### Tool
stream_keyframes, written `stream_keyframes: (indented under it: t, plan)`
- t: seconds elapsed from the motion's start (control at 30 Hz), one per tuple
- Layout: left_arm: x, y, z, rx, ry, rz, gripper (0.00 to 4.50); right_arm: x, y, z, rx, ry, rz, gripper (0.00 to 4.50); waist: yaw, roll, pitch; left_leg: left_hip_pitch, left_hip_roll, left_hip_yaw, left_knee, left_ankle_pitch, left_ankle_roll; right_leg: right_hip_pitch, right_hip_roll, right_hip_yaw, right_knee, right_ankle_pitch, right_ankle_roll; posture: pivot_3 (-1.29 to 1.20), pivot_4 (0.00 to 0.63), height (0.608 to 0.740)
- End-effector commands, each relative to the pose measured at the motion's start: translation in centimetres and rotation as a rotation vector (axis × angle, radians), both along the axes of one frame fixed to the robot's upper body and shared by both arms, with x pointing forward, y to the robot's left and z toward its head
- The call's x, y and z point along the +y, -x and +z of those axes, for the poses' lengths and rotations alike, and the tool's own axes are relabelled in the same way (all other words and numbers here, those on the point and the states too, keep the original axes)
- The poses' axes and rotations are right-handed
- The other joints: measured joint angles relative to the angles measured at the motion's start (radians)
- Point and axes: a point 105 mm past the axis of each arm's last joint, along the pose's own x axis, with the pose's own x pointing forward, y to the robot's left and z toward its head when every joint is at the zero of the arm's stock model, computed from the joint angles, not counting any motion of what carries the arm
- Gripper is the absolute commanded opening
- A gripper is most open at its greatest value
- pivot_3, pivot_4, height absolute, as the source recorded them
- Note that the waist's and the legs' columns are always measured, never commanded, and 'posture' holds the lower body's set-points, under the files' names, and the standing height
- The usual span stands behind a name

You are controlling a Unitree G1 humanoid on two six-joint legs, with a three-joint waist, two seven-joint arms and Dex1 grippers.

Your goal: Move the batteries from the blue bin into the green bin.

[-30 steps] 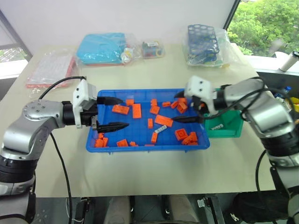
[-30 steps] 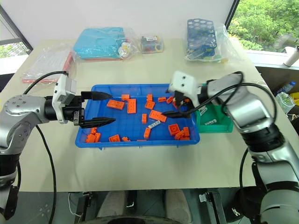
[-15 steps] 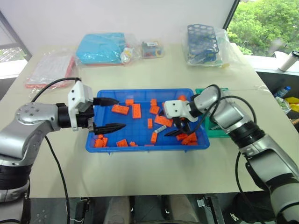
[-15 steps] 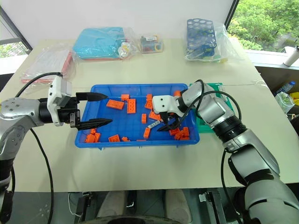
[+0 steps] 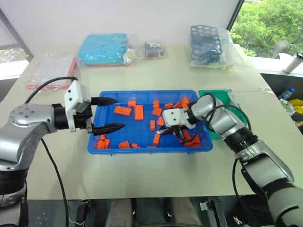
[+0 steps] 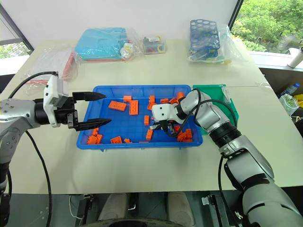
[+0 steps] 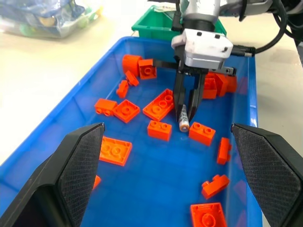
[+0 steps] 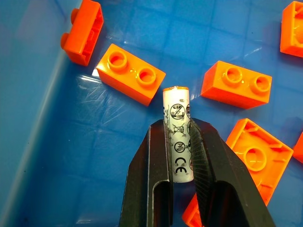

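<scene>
We find the right end effector (image 8: 180, 142) clamped on a battery (image 8: 178, 137) at centre of the blue bin (image 5: 142, 149), low among orange bricks (image 8: 131, 74). The left end effector (image 5: 111, 114) hangs wide open, empty, at the bin's left. The green bin (image 5: 227, 96) waits right.

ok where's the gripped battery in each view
Left eye: battery mid-bin, right of centre, at the right gripper.
Right eye, same spot.
Left wrist, upright between the fingers.
Right wrist, centre.
Shared landmark: blue bin.
</scene>
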Motion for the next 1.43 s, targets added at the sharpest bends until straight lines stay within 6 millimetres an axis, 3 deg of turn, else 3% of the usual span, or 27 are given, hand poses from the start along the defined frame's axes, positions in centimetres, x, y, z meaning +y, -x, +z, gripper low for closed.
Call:
stream_keyframes:
  t: [0.03, 0.1, 0.13, 0.23, 0.27, 0.37, 0.47, 0.57, 0.7, 0.77, 0.8, 0.9, 1.1, 1.3, 1.43]
  plan:
    - [-0.1, 0.1, 1.1, -0.044, 0.007, -0.019, 4.50, -0.3, -0.1, 0.8, -0.010, -0.023, -0.034, 0.04, 0.000, 0.000, 0.000, 0.000, 0.000, 0.000, 0.000, 0.000, 0.000, 0.000, 0.000, 0.000, 0.000, 0.000, 0.000, 0.00, 0.150, 0.739]
    - [-0.3, 0.1, 0.9, -0.038, 0.007, -0.030, 4.50, -0.7, -0.4, 3.3, -0.027, -0.094, -0.085, 0.04, 0.000, 0.000, 0.000, 0.000, 0.000, 0.000, 0.000, 0.000, 0.000, 0.000, 0.000, 0.000, 0.000, 0.000, 0.000, 0.00, 0.150, 0.739]
    - [-0.4, 0.2, 0.8, -0.032, 0.006, -0.039, 4.50, -1.4, -0.8, 5.7, -0.034, -0.166, -0.152, 0.04, 0.001, 0.000, 0.000, 0.000, 0.000, 0.000, 0.000, 0.000, 0.000, 0.000, 0.000, 0.000, 0.000, 0.000, 0.000, 0.00, 0.150, 0.739]
    - [-0.7, 0.1, 0.5, -0.022, 0.006, -0.055, 4.50, -4.6, -1.3, 11.2, -0.048, -0.337, -0.353, 0.04, 0.007, 0.001, 0.001, 0.000, 0.000, 0.000, 0.000, 0.000, 0.000, 0.000, -0.001, 0.000, 0.000, 0.000, 0.000, 0.00, 0.150, 0.739]
    - [-0.7, 0.1, 0.4, -0.021, 0.006, -0.056, 4.50, -5.2, -1.2, 11.8, -0.048, -0.357, -0.387, 0.04, 0.007, 0.001, 0.001, 0.000, 0.000, 0.000, 0.000, 0.000, 0.000, 0.000, -0.001, 0.000, 0.000, 0.000, 0.000, 0.00, 0.150, 0.739]
    - [-0.7, 0.0, 0.3, -0.016, 0.012, -0.063, 4.50, -10.6, -1.0, 13.5, -0.080, -0.395, -0.603, 0.04, 0.007, 0.000, 0.000, 0.000, 0.000, 0.000, 0.000, 0.000, 0.000, 0.000, -0.001, -0.001, 0.000, 0.000, 0.000, 0.00, 0.150, 0.739]
    - [-0.8, -0.2, 0.2, -0.009, 0.015, -0.074, 4.50, -14.5, 0.0, 13.4, -0.085, -0.397, -0.756, 0.04, 0.005, 0.000, 0.000, 0.000, -0.001, 0.000, -0.001, 0.000, 0.000, 0.001, -0.001, -0.001, -0.001, 0.000, 0.000, 0.00, 0.150, 0.739]
    - [-0.8, -0.4, 0.0, -0.003, 0.013, -0.087, 4.50, -16.1, 0.9, 12.1, -0.073, -0.369, -0.841, 0.04, -0.004, 0.000, 0.000, 0.001, -0.002, 0.001, -0.001, 0.000, 0.000, 0.001, -0.001, 0.000, -0.001, 0.000, 0.000, 0.00, 0.150, 0.739]
    - [-1.0, -0.9, 0.2, -0.001, 0.011, -0.105, 4.50, -17.5, 0.7, 9.8, -0.097, -0.322, -0.949, 2.05, -0.007, 0.001, 0.000, 0.002, -0.001, 0.001, -0.003, 0.000, 0.000, 0.000, 0.001, 0.002, -0.001, 0.000, 0.000, 0.00, 0.150, 0.739]
    - [-1.0, -1.2, 0.3, -0.002, 0.010, -0.111, 4.50, -17.7, 0.3, 9.7, -0.120, -0.330, -0.973, 3.09, -0.006, 0.001, 0.000, 0.002, -0.002, 0.002, -0.002, 0.000, 0.000, 0.000, 0.001, 0.002, -0.001, 0.000, 0.000, 0.00, 0.150, 0.739]
    - [-1.0, -1.3, 0.3, -0.002, 0.010, -0.112, 4.50, -17.8, 0.3, 9.9, -0.123, -0.342, -0.974, 3.40, -0.004, 0.001, 0.000, 0.002, -0.002, 0.002, -0.002, 0.000, 0.000, 0.000, 0.001, 0.002, -0.001, 0.000, 0.000, 0.00, 0.150, 0.739]
    - [-0.7, -1.5, 0.4, 0.000, 0.009, -0.111, 4.50, -18.5, 0.8, 10.8, -0.140, -0.371, -0.944, 3.40, 0.000, 0.001, 0.000, 0.002, -0.002, 0.002, -0.002, 0.000, 0.000, 0.000, 0.000, 0.002, -0.001, 0.000, 0.000, 0.00, 0.150, 0.739]
    - [1.9, -2.0, 0.8, 0.019, -0.009, -0.055, 4.50, -22.7, 2.9, 12.9, -0.183, -0.344, -0.855, 3.40, 0.003, 0.001, 0.000, 0.001, -0.004, 0.003, -0.001, 0.000, 0.001, 0.001, -0.001, 0.002, -0.001, 0.000, 0.001, 0.00, 0.150, 0.739]
    - [6.4, -2.1, 1.1, 0.043, -0.062, 0.040, 4.50, -26.6, 5.9, 11.9, -0.082, -0.254, -0.824, 3.40, -0.005, 0.001, 0.000, 0.002, -0.002, 0.004, -0.003, 0.000, 0.001, 0.001, 0.000, 0.002, -0.001, 0.000, 0.000, 0.00, 0.150, 0.739]
    - [7.7, -2.0, 1.1, 0.040, -0.084, 0.065, 4.50, -26.8, 5.8, 11.1, -0.065, -0.267, -0.829, 3.40, -0.007, 0.002, 0.000, 0.004, -0.001, 0.005, -0.002, 0.000, 0.001, 0.001, -0.001, 0.002, -0.001, 0.000, 0.000, 0.00, 0.150, 0.739]
